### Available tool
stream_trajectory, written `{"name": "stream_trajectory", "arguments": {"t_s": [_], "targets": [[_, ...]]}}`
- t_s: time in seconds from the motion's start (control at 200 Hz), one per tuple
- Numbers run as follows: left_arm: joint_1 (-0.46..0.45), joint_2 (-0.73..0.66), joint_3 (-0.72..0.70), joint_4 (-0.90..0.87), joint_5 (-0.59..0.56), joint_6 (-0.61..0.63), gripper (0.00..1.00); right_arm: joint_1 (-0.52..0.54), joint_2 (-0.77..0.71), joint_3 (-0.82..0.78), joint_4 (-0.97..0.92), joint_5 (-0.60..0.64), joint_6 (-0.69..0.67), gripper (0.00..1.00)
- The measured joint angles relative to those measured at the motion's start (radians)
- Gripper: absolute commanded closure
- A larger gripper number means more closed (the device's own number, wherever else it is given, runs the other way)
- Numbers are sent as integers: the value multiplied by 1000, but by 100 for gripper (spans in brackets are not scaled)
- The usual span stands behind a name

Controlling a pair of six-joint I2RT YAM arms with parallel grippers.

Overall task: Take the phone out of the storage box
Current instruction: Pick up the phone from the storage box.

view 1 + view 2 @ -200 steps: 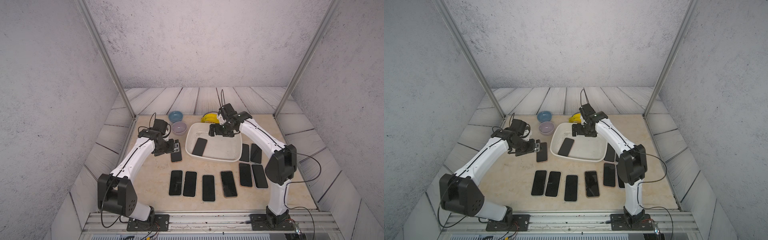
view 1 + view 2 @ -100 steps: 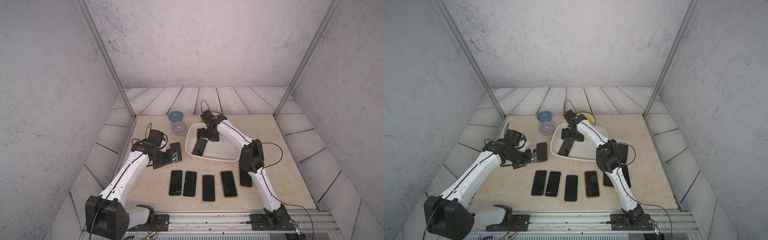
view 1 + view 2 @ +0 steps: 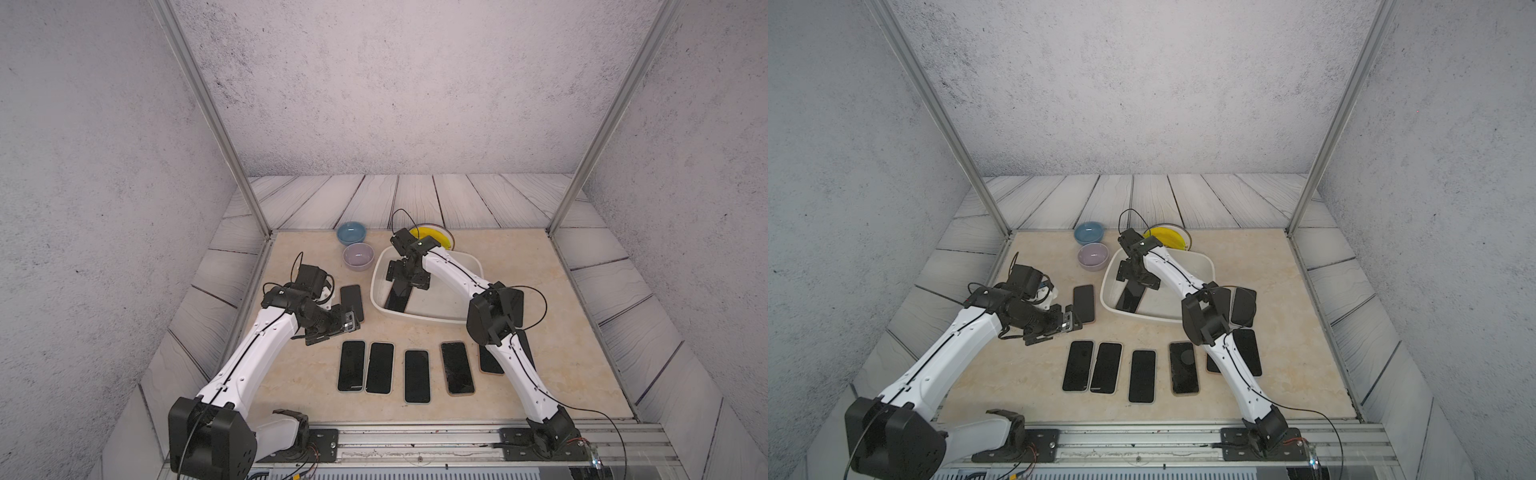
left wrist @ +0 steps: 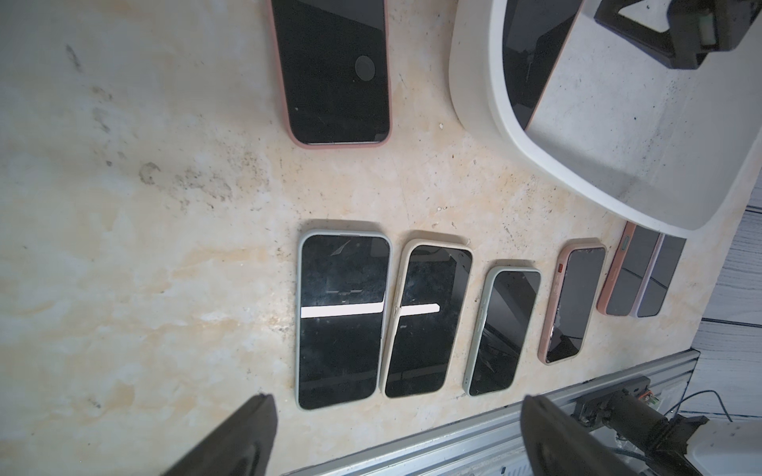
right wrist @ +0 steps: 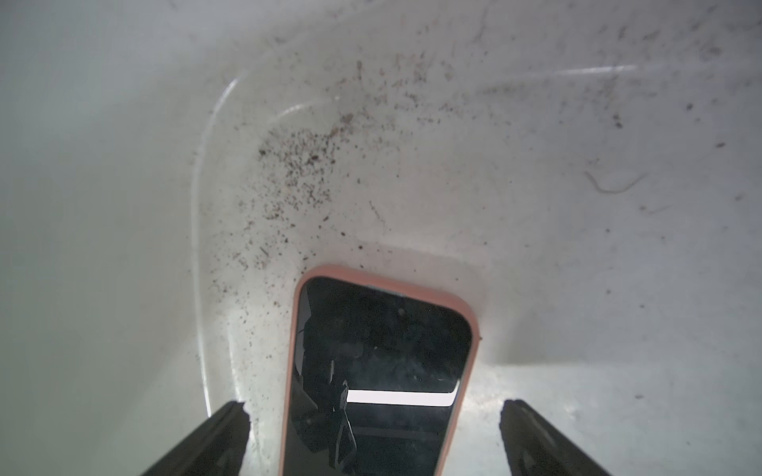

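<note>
Not out yet — pink-cased black-screen phone (image 5: 379, 371) lies in white plastic storage box (image 3: 415, 318), right gripper (image 5: 373, 408) spread wide astride it — grasp and lift remain.

- The storage box (image 3: 424, 319) (image 3: 1142, 316) is a white, rounded-rectangular plastic tub with low sloping walls. It sits flat on the beige tabletop, towards the back and a little right of the middle.
- Seen close in the right wrist view, the tub's bottom (image 5: 536, 165) is scuffed and dusted with dark specks, thickest near one rounded corner.
- The phone (image 3: 399, 297) (image 3: 1131, 297) (image 5: 379, 371) has a black, unlit screen and a salmon-pink case. It lies screen up inside the box, in the left part close to the left wall.
- Its length runs front to back, slightly slanted, and its near end reaches the front left corner.
- In the left wrist view the box's rim (image 4: 486, 111) hides part of the phone (image 4: 532, 53).
</note>
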Motion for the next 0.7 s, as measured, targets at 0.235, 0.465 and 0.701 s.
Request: {"name": "stream_trajectory", "arguments": {"t_s": [0.235, 0.465, 0.701], "targets": [[0, -2, -3, -3, 2, 0, 1, 3, 56, 64, 4, -1, 19, 0], [0, -7, -11, -2, 17, -1, 1, 9, 95, 127, -63, 35, -55, 0], [0, -7, -18, 23, 39, -8, 1, 19, 80, 79, -117, 116, -189, 0]]}}
